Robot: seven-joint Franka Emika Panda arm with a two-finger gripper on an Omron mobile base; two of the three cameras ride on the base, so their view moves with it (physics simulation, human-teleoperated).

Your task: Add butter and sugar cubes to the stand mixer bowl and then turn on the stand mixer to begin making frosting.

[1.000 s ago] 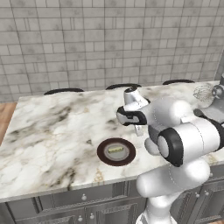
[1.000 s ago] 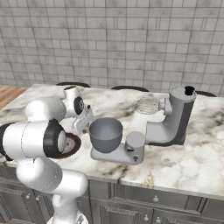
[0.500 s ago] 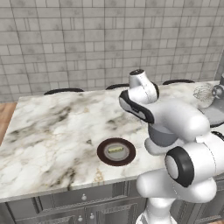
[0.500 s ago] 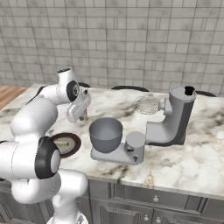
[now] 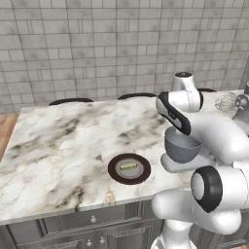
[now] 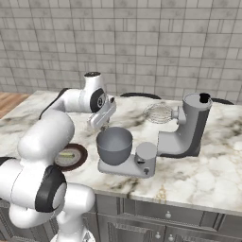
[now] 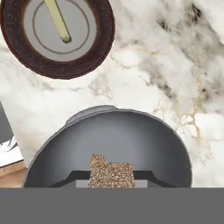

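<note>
The hand (image 6: 105, 124) is closed around the sugar cubes (image 7: 110, 173) directly above the stand mixer bowl (image 6: 114, 144), while the butter (image 5: 128, 167) lies on the dark plate (image 5: 116, 172) on the marble bench (image 5: 58, 146).

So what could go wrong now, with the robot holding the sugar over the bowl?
1. The gripper pinches both sugar cubes together over the bowl. One could slip out sideways and perhaps bounce past the rim onto the counter.
2. The butter lies on the brown plate. Starting the mixer now would probably leave it out.
</note>
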